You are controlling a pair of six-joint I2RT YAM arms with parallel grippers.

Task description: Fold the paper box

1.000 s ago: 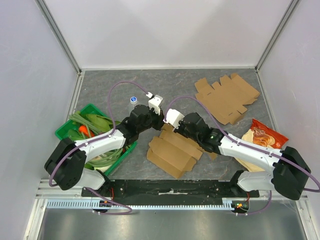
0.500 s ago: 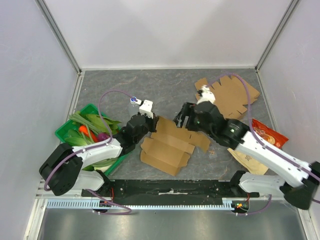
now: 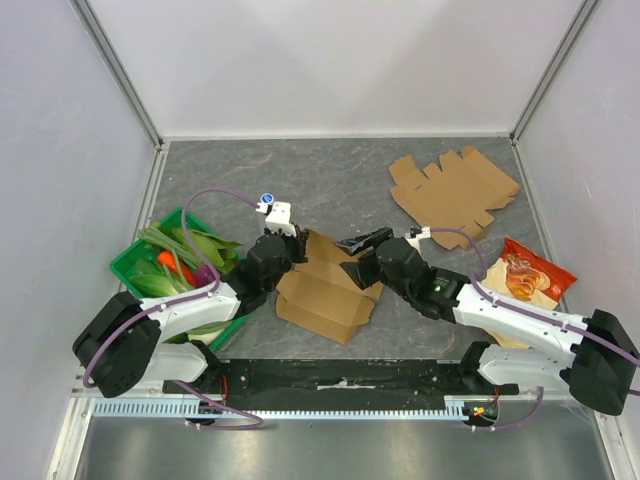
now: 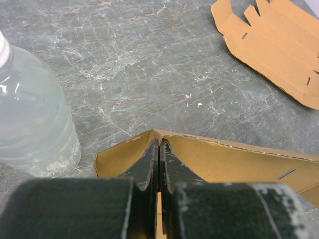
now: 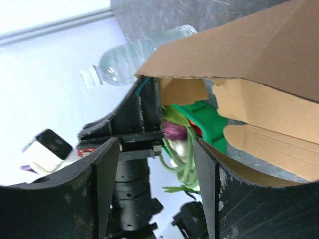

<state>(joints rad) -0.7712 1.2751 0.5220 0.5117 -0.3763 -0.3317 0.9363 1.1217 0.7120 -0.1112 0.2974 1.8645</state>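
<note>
Now open right end effector [image 5: 155,149] is back at box [image 3: 320,295]; left end effector [image 4: 159,149] grips it.

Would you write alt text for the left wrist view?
The left tool is shut on the edge of a cardboard box. A clear bottle sits at left, and a flat blank lies upper right on the grey table.

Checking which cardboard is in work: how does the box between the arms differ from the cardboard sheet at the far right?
The near box is partly folded, its walls raised; the far sheet lies flat, unfolded. The left gripper is shut on the near box's edge; nothing touches the far sheet. Both are brown die-cut cardboard.
</note>
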